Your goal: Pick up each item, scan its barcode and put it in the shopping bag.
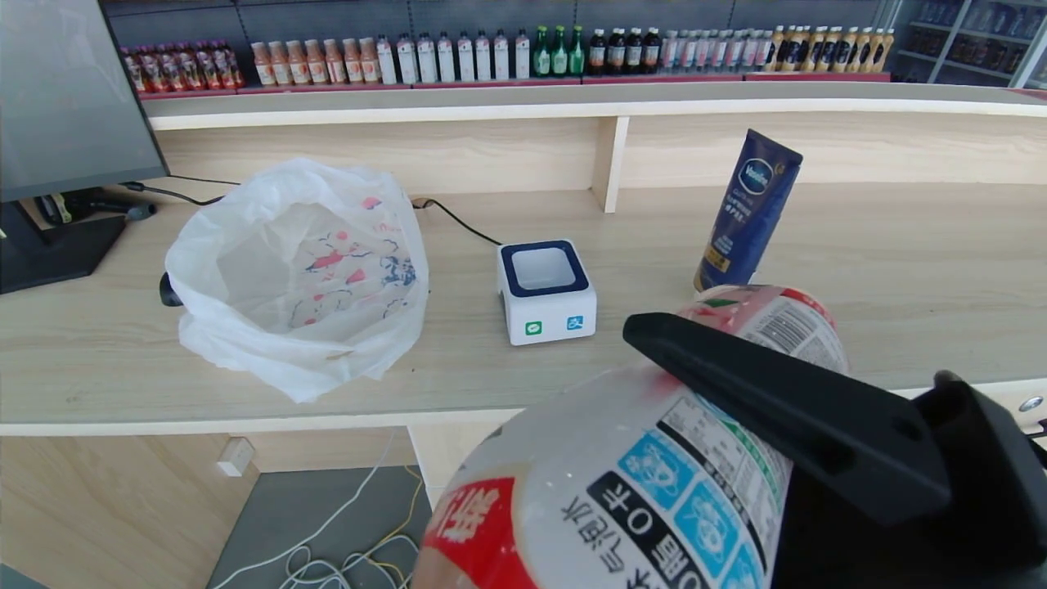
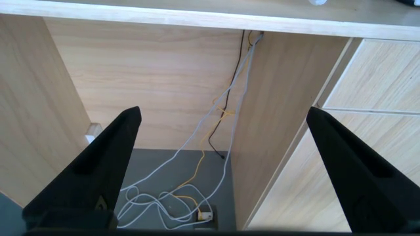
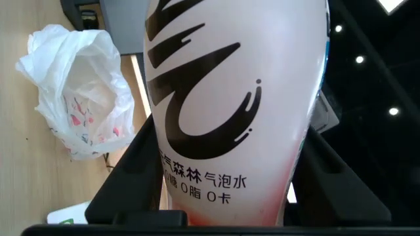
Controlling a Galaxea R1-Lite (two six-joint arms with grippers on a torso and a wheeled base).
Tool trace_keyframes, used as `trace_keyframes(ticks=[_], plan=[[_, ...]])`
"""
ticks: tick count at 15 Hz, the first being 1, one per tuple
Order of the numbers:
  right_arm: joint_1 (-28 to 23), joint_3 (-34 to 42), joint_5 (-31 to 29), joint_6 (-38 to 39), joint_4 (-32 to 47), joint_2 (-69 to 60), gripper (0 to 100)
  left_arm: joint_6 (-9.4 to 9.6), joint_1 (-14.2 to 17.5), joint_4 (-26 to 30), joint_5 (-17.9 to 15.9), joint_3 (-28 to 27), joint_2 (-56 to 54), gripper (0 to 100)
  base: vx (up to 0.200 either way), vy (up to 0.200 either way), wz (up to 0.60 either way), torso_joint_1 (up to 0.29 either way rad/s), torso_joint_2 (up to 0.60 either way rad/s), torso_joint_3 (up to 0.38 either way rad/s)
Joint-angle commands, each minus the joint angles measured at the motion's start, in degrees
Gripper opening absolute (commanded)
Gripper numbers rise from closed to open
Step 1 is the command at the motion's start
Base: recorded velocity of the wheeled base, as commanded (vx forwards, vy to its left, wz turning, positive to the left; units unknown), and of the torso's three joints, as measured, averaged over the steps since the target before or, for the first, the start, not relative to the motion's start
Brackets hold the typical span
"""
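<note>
Head view: my right gripper (image 3: pixel 230 190) clamped round pale drink bottle (image 1: pixel 622 483), held up close to camera over counter (image 1: pixel 900 270) front edge. Shopping bag (image 1: pixel 303 278) sits open left of scanner (image 1: pixel 545 290), print showing through its wall. Blue tube (image 1: pixel 748 213) upright right of scanner. Left gripper (image 2: pixel 223 111) spread wide, at counter height off front edge.

Shop: checkout counter (image 1: pixel 900 270), stocked drink shelves (image 1: pixel 654 79)

White bottle (image 1: pixel 589 458), red-banded; white bag (image 1: pixel 237 245) (pink-blue print); navy tube (image 1: pixel 748 213).
</note>
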Motion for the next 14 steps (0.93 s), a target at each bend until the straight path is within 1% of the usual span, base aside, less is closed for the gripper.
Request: trace_keyframes(ticks=[1,2,4,7,14], plan=[[0.0,-3.0,2.3,-2.7,0.0,3.7,0,-0.02,0.0,0.0,0.0,0.0,0.0,100,0.000,0.000,0.00,0.000,0.00,0.000],[0.3,-4.0,3.8,-3.3,0.0,4.5,0,-0.02,0.0,0.0,0.0,0.0,0.0,100,0.000,0.000,0.00,0.000,0.00,0.000],[1.4,-4.1,3.9,-3.9,0.0,5.4,0,-0.02,0.0,0.0,0.0,0.0,0.0,100,0.000,0.000,0.00,0.000,0.00,0.000],[1.9,-4.3,3.9,-9.9,0.0,5.0,0,-0.02,0.0,0.0,0.0,0.0,0.0,100,0.000,0.000,0.00,0.000,0.00,0.000],[2.0,-4.5,4.0,-10.7,0.0,5.0,0,-0.02,0.0,0.0,0.0,0.0,0.0,100,0.000,0.000,0.00,0.000,0.00,0.000]])
